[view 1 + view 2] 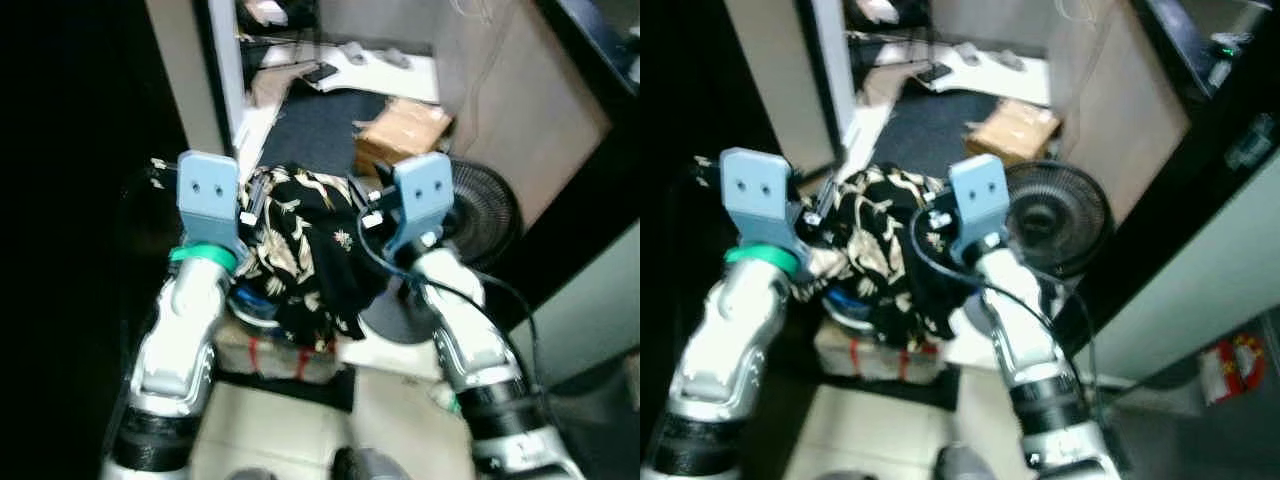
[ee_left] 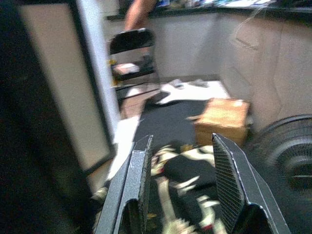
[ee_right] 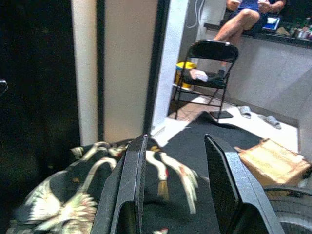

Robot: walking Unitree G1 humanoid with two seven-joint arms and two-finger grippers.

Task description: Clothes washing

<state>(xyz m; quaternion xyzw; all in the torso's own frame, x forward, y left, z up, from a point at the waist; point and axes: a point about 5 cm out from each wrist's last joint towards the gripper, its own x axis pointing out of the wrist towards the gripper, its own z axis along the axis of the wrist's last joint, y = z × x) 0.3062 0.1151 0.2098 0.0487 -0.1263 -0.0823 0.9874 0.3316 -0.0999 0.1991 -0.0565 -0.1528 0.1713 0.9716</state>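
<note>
Bunching between both arms at mid-frame is a black crane-print garment (image 1: 300,245), draped over a blue-rimmed basket (image 1: 250,300). Each wrist view shows the left pincer (image 2: 183,187) and right pincer (image 3: 178,187) with fingers apart, hovering over the cloth, gripping nothing. Just right stands a black floor fan (image 1: 1055,215); beyond it, a cardboard box (image 1: 402,130) on a dark mat (image 1: 315,125). Farther back, a folding chair (image 3: 207,68) and a seated person (image 3: 246,14).
</note>
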